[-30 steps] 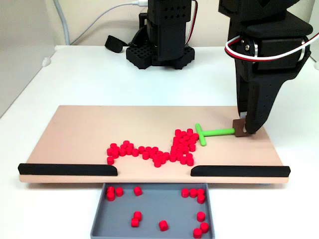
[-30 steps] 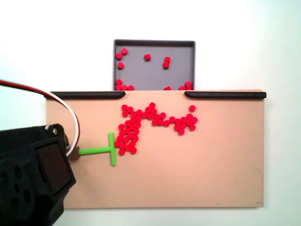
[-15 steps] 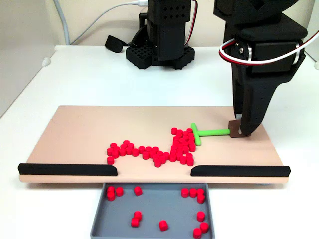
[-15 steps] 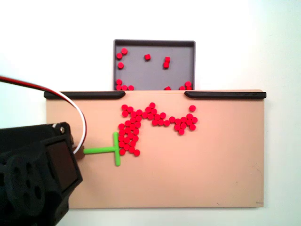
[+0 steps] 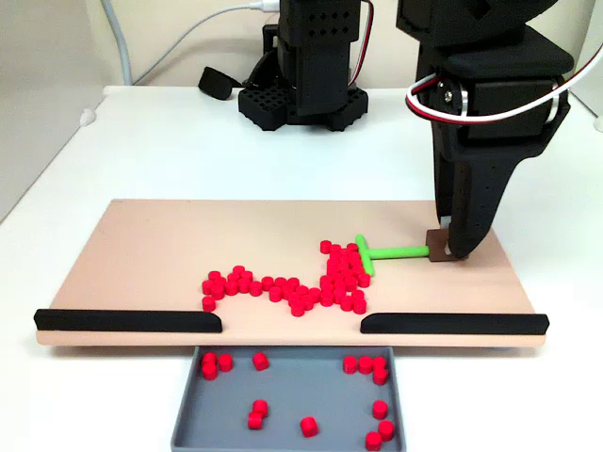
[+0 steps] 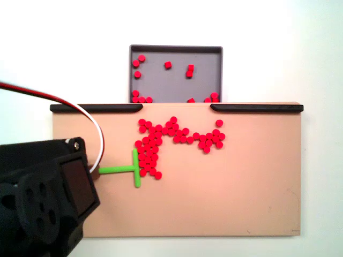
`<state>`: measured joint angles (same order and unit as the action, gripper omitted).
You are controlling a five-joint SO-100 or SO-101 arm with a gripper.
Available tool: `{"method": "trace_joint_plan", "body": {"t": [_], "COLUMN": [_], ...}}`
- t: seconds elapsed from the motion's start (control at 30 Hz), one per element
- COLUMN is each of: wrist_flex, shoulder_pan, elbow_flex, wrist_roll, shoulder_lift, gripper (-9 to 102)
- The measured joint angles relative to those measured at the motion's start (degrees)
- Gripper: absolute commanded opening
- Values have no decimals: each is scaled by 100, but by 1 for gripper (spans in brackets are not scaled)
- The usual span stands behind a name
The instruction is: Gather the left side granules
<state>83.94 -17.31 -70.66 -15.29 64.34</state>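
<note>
The red granules (image 5: 283, 288) lie in a ragged band across the front middle of the tan board (image 5: 170, 245), thickest at their right end (image 5: 341, 275). A green T-shaped pusher (image 5: 394, 251) lies on the board with its crossbar against that thick end. My gripper (image 5: 445, 250) is shut on the tip of the pusher's stem, fingers pointing straight down. In the top-down fixed view, the pusher (image 6: 120, 170) sticks out from under the black arm (image 6: 43, 198), its crossbar touching the left flank of the granules (image 6: 151, 152).
Two black rails (image 5: 127, 321) (image 5: 452, 324) line the board's front edge with a gap between them. Below the gap sits a grey tray (image 5: 292, 388) holding several granules. The arm's base (image 5: 306, 66) and cables stand behind the board.
My gripper has slid the pusher toward the granules, leftward in the front view. The crossbar has pressed the near end of the pile into a tighter column.
</note>
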Motion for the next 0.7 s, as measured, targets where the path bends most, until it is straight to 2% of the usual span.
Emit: {"method": "trace_joint_plan", "body": {"t": [0.7], "wrist_flex": [0], "shoulder_pan": [167], "elbow_flex": [0], "wrist_roll": [264], "shoulder_lift": [0], "gripper": [0]}}
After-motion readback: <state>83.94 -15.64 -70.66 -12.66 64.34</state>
